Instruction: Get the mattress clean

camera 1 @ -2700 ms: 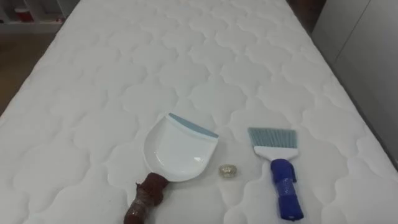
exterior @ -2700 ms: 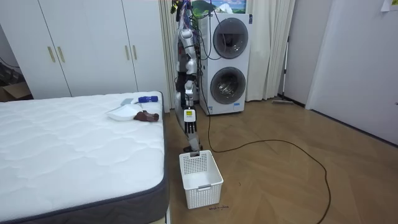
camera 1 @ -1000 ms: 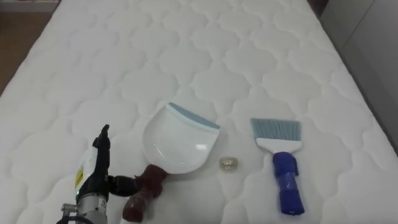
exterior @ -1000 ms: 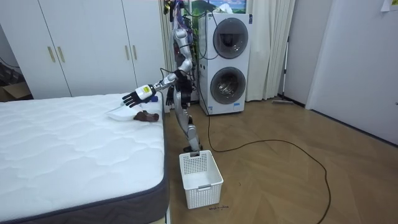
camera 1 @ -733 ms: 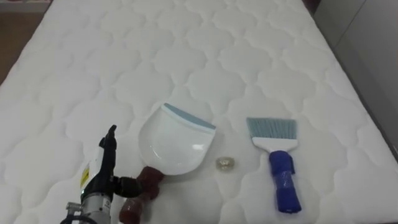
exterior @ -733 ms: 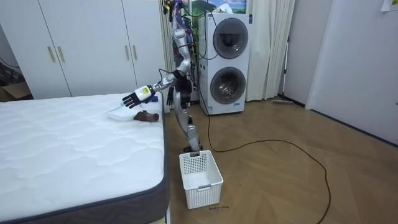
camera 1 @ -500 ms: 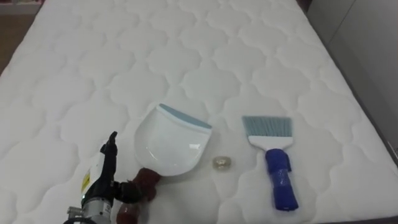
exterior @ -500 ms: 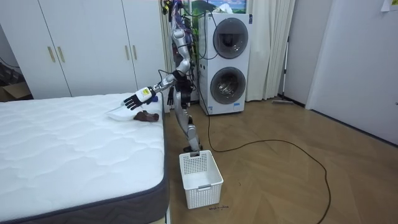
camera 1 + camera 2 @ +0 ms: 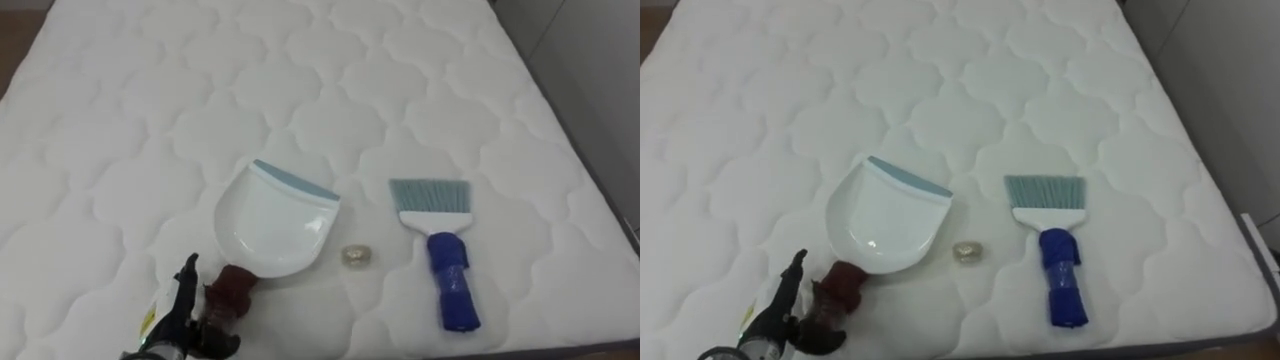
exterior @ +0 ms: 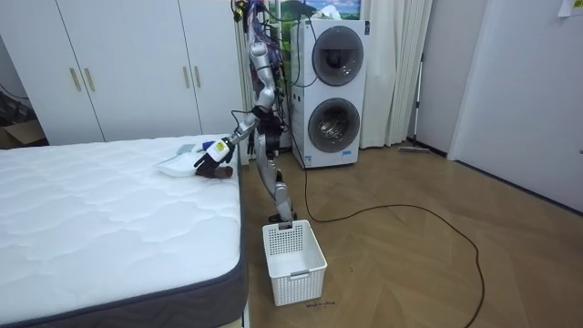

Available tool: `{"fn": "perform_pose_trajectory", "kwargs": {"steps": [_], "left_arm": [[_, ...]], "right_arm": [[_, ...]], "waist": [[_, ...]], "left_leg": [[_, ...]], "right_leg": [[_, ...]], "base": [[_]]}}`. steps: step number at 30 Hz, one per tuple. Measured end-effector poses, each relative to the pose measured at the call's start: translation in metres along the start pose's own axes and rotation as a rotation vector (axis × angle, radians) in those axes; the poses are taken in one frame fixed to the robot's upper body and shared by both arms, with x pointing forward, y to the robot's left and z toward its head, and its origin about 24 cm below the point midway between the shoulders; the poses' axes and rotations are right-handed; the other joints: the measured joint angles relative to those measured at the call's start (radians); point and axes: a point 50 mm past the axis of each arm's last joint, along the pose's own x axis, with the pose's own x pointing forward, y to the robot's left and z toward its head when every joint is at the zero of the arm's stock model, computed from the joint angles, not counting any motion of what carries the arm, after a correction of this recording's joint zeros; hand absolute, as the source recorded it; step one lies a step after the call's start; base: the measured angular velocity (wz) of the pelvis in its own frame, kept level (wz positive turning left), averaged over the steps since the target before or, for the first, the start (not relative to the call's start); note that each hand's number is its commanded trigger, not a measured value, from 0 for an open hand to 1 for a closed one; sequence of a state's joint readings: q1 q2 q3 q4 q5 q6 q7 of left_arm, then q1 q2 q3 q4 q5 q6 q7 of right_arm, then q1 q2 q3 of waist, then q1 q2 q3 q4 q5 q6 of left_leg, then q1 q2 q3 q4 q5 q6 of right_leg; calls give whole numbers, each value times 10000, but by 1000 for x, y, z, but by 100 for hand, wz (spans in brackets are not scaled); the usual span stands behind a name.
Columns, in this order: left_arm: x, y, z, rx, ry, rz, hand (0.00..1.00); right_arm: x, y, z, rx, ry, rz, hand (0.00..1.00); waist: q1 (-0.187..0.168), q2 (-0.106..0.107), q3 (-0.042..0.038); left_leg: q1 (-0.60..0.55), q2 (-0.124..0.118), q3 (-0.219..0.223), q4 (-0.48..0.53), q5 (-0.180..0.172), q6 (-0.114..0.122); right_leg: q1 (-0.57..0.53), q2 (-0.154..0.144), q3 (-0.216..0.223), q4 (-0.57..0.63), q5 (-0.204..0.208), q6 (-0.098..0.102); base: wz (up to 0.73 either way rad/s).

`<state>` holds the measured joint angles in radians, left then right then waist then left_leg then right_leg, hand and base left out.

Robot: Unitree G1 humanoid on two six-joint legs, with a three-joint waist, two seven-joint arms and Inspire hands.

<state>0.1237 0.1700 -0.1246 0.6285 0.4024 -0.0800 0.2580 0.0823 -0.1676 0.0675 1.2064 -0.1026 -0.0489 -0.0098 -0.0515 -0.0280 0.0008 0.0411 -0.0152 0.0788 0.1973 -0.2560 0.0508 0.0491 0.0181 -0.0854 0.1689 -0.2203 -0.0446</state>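
Left hand [image 9: 180, 315] at the dustpan [image 9: 272, 225] handle by the bed's [image 9: 300, 90] near edge; it is open, not gripping. Small crumpled scrap [image 9: 355, 256] lies between dustpan and brush [image 9: 440, 250]. Open mattress beyond.

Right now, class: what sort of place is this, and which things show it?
Probably a home bedroom with a laundry corner: a bed with a bare quilted mattress, tall white wardrobe doors behind it, and two stacked washing machines.
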Motion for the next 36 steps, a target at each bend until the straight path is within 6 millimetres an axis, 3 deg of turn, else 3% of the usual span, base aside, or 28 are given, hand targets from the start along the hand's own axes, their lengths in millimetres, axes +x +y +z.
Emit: {"fn": "perform_pose_trajectory", "kwargs": {"steps": [17,19,20,21,22,23,24,25,26,27,28,31,36], "left_arm": [[6,-11,-16,45,1193,-559,0],[7,-12,-17,56,1269,-567,0],[10,-11,-16,82,1278,-587,0],[13,-14,-9,2,1133,-649,0],[15,-16,-3,-35,956,-684,0],[17,-18,3,-7,779,-729,0],[18,-19,5,-7,730,-758,0],[18,-19,5,7,748,-763,0],[19,-19,4,36,842,-764,0],[20,-19,3,-31,958,-745,0],[19,-20,3,-150,1029,-755,0],[27,-15,13,-578,915,-527,0],[35,-15,22,-1035,1010,-497,0]], "right_arm": [[1,0,6,-138,-86,-60,0],[1,1,7,-315,-122,-73,0],[2,3,13,-421,-274,-52,0],[2,1,11,-433,-225,-119,0],[2,0,8,-376,-125,-166,0],[1,2,1,-277,179,-142,0],[2,2,3,-270,145,-160,0],[2,1,4,-275,111,-185,0],[2,-1,6,-266,29,-323,0],[2,-4,8,-232,-4,-513,0],[2,-5,6,-208,61,-587,0],[2,-4,4,-176,408,-507,0],[5,-3,17,-103,237,-217,0]], "waist": [[12,51,-20],[3,31,-23],[-85,-158,132],[-250,-221,110],[-301,-67,36],[-24,-227,4],[234,-213,14],[331,-209,18],[365,-143,62],[293,-45,118],[215,20,112],[72,86,202],[-133,32,227]], "left_leg": [[-351,20,-57,24,2,-3],[-567,-24,15,368,0,-4],[-1367,-295,204,1518,-92,-27],[-2117,-467,23,994,167,-37],[-2496,-439,22,449,669,-45],[-2587,-438,378,494,1318,295],[-2503,-331,499,472,1340,315],[-2468,-305,429,474,1339,315],[-2432,-291,-113,472,1339,314],[-2372,-296,-335,457,1304,255],[-2343,-292,-319,425,1304,229],[-2221,-224,-247,197,1355,145],[-2479,-163,-210,378,1285,21]], "right_leg": [[-479,21,88,39,1,-1],[-439,-26,446,33,36,-50],[-319,-281,1154,-25,71,-85],[-386,-437,1428,36,72,-80],[-489,-427,1388,111,34,-21],[-729,-550,1377,406,-143,327],[-879,-543,885,502,-119,571],[-930,-556,641,422,-88,642],[-1149,-544,290,66,41,611],[-1403,-587,-85,-155,543,301],[-1347,-602,-262,-116,603,277],[-1399,-515,-256,178,561,211],[-1942,-434,-202,681,368,154]], "base": [[-2],[4],[57],[82],[60],[0],[-33],[-43],[-26],[-7],[9],[2],[-8]]}}
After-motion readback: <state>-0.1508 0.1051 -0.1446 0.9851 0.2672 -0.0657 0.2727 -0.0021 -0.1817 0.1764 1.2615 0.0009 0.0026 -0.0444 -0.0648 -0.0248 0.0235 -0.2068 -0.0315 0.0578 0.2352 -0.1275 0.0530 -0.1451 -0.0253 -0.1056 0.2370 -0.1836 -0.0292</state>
